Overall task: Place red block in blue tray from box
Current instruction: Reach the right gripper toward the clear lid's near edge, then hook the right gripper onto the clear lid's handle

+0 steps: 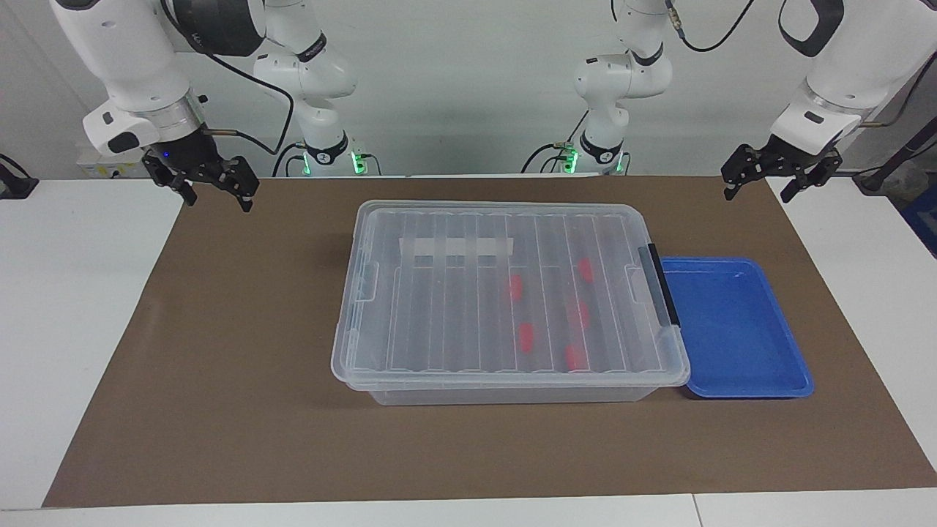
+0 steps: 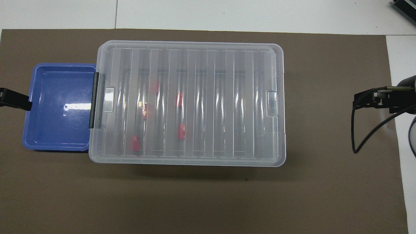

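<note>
- Both end effectors hang in the air with nothing in them. The right end effector [image 1: 212, 192] is over the mat edge at the right arm's end of the table [image 1: 88, 307]. Its fingers are spread.
- The left end effector [image 1: 761, 183] is over the mat edge near the tray [image 1: 794, 366]. Its fingers are spread too.
- The box [image 1: 439, 322] sits in the middle of the mat, with its lid [image 1: 454, 293] on.
- A black latch [image 1: 659, 293] is on the box side that touches the tray.
- Five red blocks lie inside the box, at the tray end. Two of them lie nearer the middle.
- The tray has nothing in it.
- I think the first job is to open the box, since no block can come out with the lid on.
- To do it well, free the latch first. Then lift the lid straight up, slowly, so the box does not slide into the tray.
- One arm could hold the box down while the other lifts.
</note>
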